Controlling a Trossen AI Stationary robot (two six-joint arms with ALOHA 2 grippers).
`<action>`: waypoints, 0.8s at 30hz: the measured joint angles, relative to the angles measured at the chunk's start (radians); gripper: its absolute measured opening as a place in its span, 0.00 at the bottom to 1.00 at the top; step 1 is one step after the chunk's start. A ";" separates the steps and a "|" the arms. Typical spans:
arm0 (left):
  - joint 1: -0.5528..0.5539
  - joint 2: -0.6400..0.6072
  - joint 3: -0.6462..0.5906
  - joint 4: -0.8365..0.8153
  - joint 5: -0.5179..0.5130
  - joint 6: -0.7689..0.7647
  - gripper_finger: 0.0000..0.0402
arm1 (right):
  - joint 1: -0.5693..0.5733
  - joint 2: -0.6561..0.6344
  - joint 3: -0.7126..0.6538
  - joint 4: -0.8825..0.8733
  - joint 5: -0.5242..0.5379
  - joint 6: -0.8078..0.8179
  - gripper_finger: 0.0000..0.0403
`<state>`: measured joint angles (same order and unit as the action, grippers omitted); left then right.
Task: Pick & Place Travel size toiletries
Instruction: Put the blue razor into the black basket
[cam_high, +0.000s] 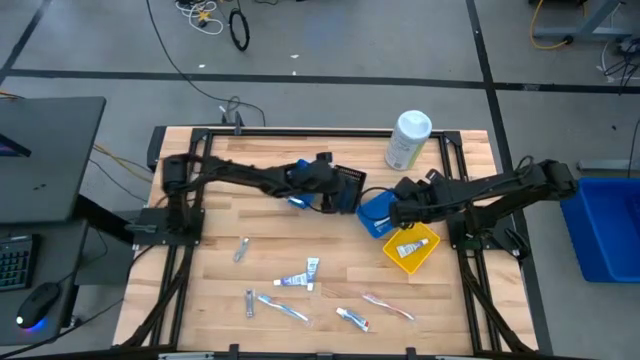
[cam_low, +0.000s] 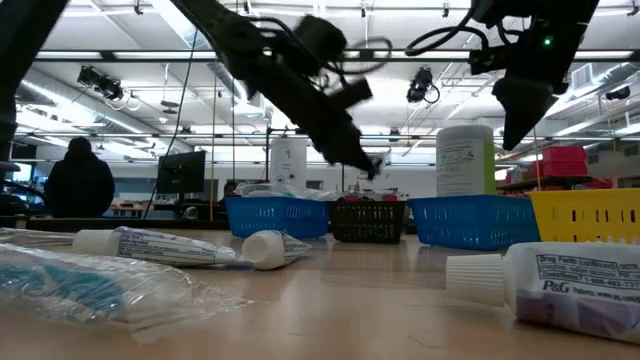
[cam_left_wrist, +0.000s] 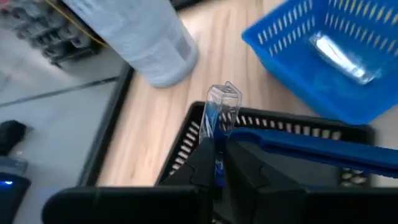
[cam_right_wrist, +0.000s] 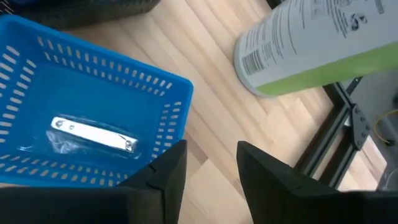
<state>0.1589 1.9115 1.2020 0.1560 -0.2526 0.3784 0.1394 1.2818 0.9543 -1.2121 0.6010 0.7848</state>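
Note:
My left gripper (cam_left_wrist: 217, 163) hangs over the black tray (cam_high: 347, 186) and is shut on a blue razor with a clear head cover (cam_left_wrist: 219, 115). My right gripper (cam_right_wrist: 211, 163) is partly open above the blue tray's (cam_right_wrist: 93, 81) near corner; a wrapped metal clipper (cam_right_wrist: 93, 135) lies on the tray floor. The yellow tray (cam_high: 412, 249) holds a toothpaste tube (cam_high: 407, 249). Several wrapped toothbrushes, razors and tubes (cam_high: 300, 280) lie flat on the table's near half; in the low view, tubes (cam_low: 170, 247) lie close to the camera. My left gripper pinches the razor between its two fingers, with the handle sticking out sideways across the fingers. The razor's covered head (cam_left_wrist: 222, 99) sticks out past the fingertips (cam_left_wrist: 202, 158). It is lifted clear above the black tray's rim (cam_left_wrist: 186, 134). Its blue handle shows to the right.
A big white canister (cam_high: 408, 139) stands upright at the table's far edge, right of the black tray. The black, blue and yellow trays sit close together mid-table. A large blue bin (cam_high: 607, 225) stands off the table's right. People (cam_low: 80, 180) stand in the room beyond.

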 joint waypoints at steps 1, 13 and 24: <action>0.007 0.031 0.033 -0.035 0.003 0.012 0.07 | 0.000 0.000 -0.006 0.002 0.000 0.004 0.37; 0.021 0.252 0.315 -0.344 -0.152 0.149 0.07 | 0.003 0.000 -0.078 0.016 -0.058 0.071 0.39; 0.022 0.251 0.322 -0.394 -0.082 0.212 0.09 | 0.028 0.000 -0.103 0.060 -0.088 0.074 0.37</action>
<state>0.1814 2.1628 1.5238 -0.2380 -0.3344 0.5903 0.1675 1.2819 0.8509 -1.1517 0.5132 0.8586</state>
